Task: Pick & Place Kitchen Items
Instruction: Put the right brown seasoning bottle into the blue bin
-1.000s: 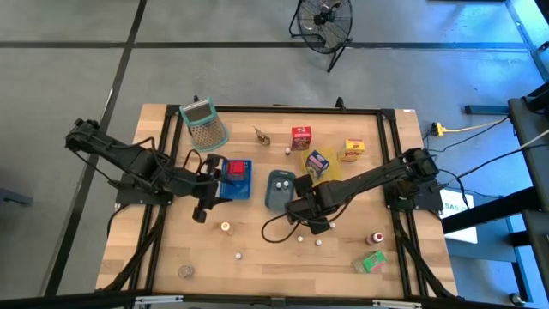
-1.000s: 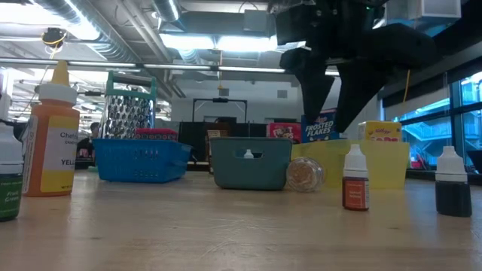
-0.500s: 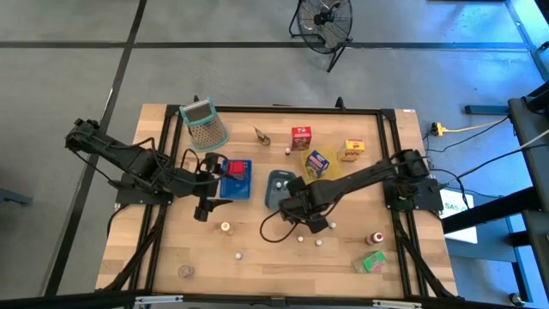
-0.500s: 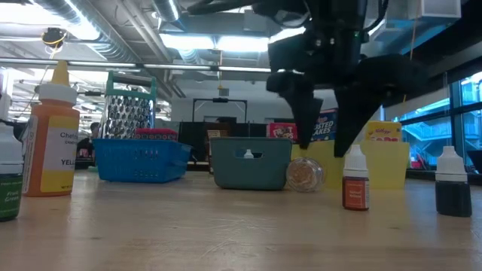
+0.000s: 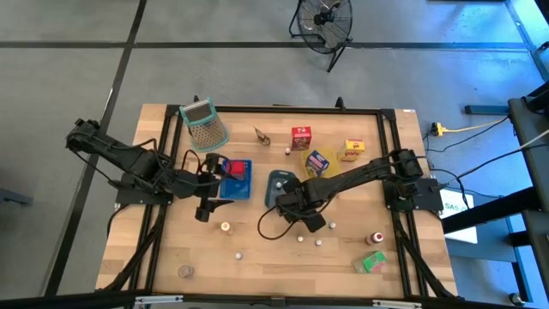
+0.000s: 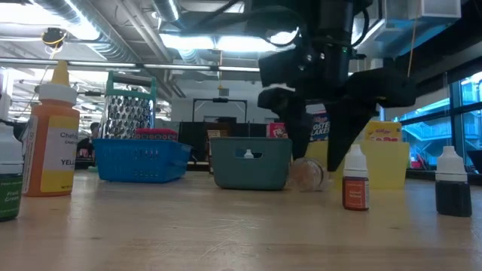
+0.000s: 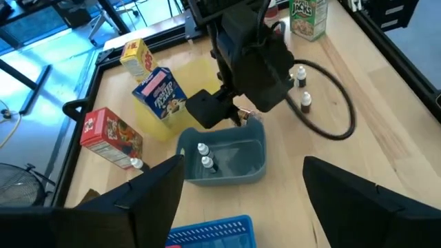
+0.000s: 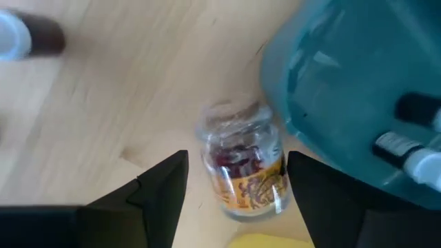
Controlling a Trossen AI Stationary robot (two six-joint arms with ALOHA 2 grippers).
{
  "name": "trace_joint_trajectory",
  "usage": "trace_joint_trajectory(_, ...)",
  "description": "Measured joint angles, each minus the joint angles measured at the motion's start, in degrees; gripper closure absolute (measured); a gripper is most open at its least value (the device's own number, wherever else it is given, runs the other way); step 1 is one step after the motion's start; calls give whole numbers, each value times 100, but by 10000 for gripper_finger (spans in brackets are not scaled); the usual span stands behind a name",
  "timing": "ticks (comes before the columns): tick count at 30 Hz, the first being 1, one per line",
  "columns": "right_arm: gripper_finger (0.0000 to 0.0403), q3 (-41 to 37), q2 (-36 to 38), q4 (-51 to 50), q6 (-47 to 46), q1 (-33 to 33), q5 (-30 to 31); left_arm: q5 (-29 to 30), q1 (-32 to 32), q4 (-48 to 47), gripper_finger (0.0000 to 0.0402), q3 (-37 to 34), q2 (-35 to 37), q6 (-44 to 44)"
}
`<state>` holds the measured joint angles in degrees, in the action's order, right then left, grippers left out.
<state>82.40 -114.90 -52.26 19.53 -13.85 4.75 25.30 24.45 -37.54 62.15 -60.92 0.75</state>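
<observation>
A small clear jar (image 8: 241, 172) with a red and yellow label lies on its side on the table, right beside the grey-blue tray (image 8: 358, 89). My right gripper (image 8: 238, 169) points down over the jar and is open, one finger on each side, with a gap to each finger. Two small dropper bottles (image 7: 204, 157) lie in that tray. My left gripper (image 7: 255, 207) hangs open above the table by the blue tray (image 5: 237, 178), with nothing between its fingers. A blue carton (image 5: 317, 162) stands in the yellow tray (image 5: 333, 174).
A red carton (image 5: 300, 137) and a yellow carton (image 5: 352, 150) stand at the far side, and a grater (image 5: 204, 125) at the far left. A green carton (image 5: 371, 263), a red-capped bottle (image 5: 375, 238) and small dropper bottles are nearer. A black cable (image 5: 273, 225) loops below my right gripper.
My right gripper has gone down, rolling a little, and now stands over the jar beside the grey-blue tray. The jar and the trays have stayed where they were.
</observation>
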Motion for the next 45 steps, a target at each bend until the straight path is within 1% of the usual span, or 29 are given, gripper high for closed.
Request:
trace_joint_trajectory(7,172,-79,-56,137,-64,40,-233,-13,0,-3,109,0,-63,0)
trace_joint_trajectory(10,174,-199,-58,172,-108,63,-301,-77,0,3,109,0,-92,0)
trace_joint_trajectory(14,174,-440,-56,505,-161,128,-528,-92,0,5,109,0,-117,-8)
trace_joint_trajectory(18,177,-515,-56,621,-245,178,-655,-94,0,6,109,0,-120,-7)
trace_joint_trajectory(25,206,-517,-54,572,-425,184,-661,-96,0,4,109,0,-123,-4)
trace_joint_trajectory(36,204,-498,-21,320,-1401,175,-668,-96,0,4,109,0,-123,-2)
trace_joint_trajectory(41,206,-222,-17,-203,-1907,166,-649,-94,-2,-19,109,0,-123,2)
trace_joint_trajectory(45,206,81,-17,-652,-2111,166,-643,-94,0,-37,109,0,-123,2)
